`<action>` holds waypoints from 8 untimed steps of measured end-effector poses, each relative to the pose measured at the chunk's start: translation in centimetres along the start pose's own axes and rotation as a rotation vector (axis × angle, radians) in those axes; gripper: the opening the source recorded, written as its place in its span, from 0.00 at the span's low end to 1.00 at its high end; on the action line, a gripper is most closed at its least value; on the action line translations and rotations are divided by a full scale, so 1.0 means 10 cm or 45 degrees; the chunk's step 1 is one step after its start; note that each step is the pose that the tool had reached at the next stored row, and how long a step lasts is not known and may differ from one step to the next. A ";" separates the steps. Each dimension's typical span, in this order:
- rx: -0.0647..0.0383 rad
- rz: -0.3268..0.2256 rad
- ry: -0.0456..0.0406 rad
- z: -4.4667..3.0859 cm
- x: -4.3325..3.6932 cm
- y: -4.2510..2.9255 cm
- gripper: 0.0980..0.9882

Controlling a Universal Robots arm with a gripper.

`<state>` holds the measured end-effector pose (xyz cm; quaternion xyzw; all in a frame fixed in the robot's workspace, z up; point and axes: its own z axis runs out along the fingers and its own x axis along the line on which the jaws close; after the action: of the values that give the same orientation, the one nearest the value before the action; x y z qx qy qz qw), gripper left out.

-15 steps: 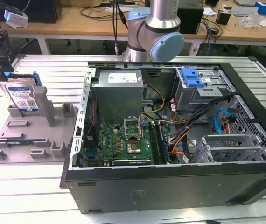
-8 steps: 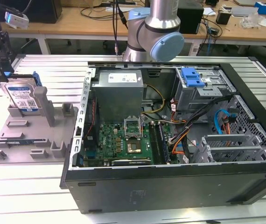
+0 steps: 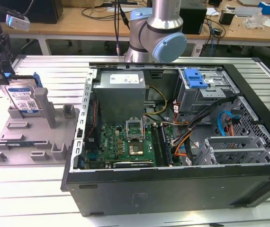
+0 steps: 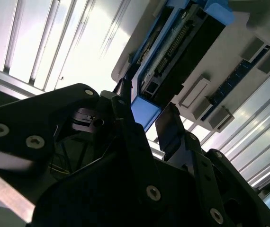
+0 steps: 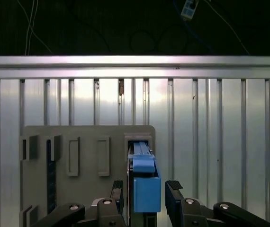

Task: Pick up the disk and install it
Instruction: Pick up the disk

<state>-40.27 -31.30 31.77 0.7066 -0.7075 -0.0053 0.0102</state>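
The gripper [image 5: 146, 185] points straight down over the disk [image 5: 143, 163], jaws parted. In both wrist views its two fingers [image 4: 170, 130] straddle the disk's blue-framed upper edge; a gap shows beside one finger, so nothing is clamped. In the exterior view the gripper [image 3: 0, 54] hangs at the exterior view's left, above the disk [image 3: 23, 97], which stands upright on edge in a slot of the grey fixture plate [image 3: 28, 139]. The arm's shoulder joint [image 3: 161, 40] rises behind the open computer case [image 3: 173, 142].
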 end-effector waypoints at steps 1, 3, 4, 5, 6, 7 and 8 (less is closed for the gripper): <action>0.000 0.000 0.000 0.010 0.000 0.000 0.43; 0.000 0.000 0.000 0.028 0.000 -0.001 0.43; 0.000 0.000 0.000 0.037 0.000 -0.001 0.43; 0.000 0.000 0.000 0.044 0.000 -0.001 0.43; 0.000 0.000 0.000 0.050 0.000 -0.001 0.43; 0.000 0.000 0.000 0.057 0.000 -0.001 0.43; 0.000 0.000 0.000 0.067 0.000 -0.002 0.43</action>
<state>-40.27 -31.30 31.10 0.7066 -0.7075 -0.0053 0.0102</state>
